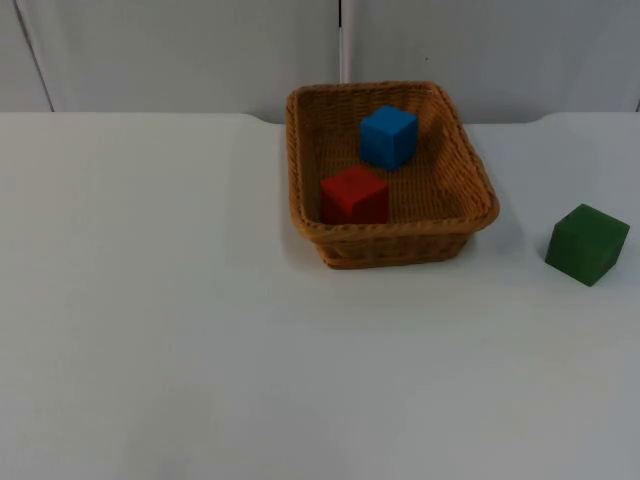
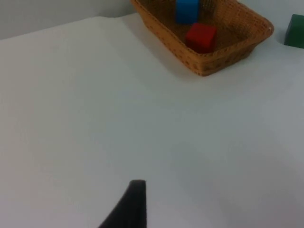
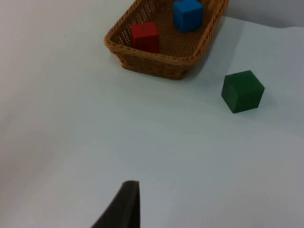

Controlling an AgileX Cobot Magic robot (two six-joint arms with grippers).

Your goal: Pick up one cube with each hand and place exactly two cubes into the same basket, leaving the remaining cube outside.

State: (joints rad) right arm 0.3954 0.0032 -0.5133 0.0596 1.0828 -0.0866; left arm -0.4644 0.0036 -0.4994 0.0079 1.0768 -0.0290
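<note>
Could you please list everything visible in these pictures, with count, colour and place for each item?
basket: one, brown wicker, at the back middle of the table, near the partition wall.
blue cube: one, blue, inside the basket, toward its far side.
red cube: one, red, inside the basket, toward its near side.
green cube: one, green, on the table to the right of the basket, apart from it.
table: one, white.
partition wall: one, grey, behind the table.
left gripper: one, black, over bare table, waiting.
right gripper: one, black, over bare table, waiting.
</note>
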